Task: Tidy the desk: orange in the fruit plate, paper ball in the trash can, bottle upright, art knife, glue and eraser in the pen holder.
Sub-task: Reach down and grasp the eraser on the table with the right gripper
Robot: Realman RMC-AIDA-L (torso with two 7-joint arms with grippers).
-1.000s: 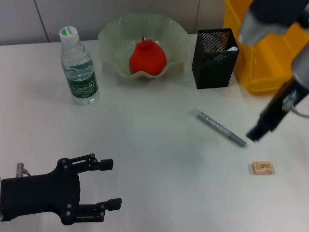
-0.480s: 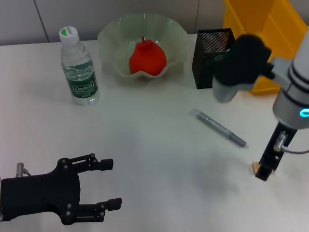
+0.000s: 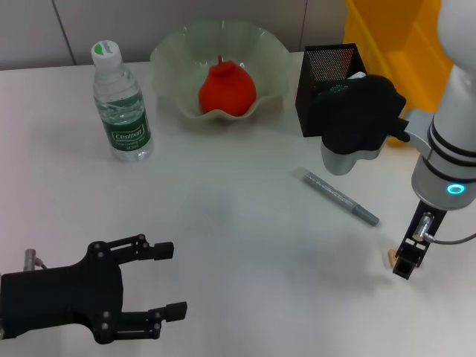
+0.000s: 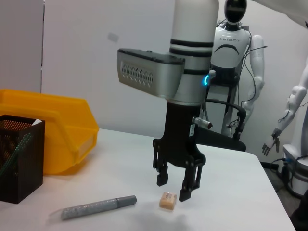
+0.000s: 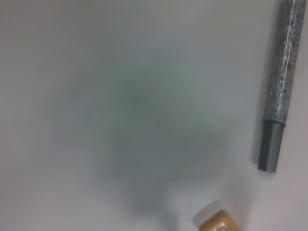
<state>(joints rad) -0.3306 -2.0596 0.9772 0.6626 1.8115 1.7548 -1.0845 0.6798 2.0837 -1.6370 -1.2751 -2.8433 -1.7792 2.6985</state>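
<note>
Right gripper: the right gripper (image 4: 176,186) hangs just above the eraser (image 4: 167,200), fingers spread, one each side of it but neither touching.
Left gripper: the left gripper (image 3: 165,286) sits parked low near the table's front edge, fingers apart and empty.
Eraser: it lies on the white table (image 3: 223,216), just beside the tip of the grey art knife (image 3: 338,196).
Technique: likely best to centre over the eraser, descend until the pads bracket it, then close gently before lifting toward the pen holder (image 3: 327,89).
Writing: the bottle (image 3: 119,104), standing upright, carries a green label that reads "Cestbon".
</note>
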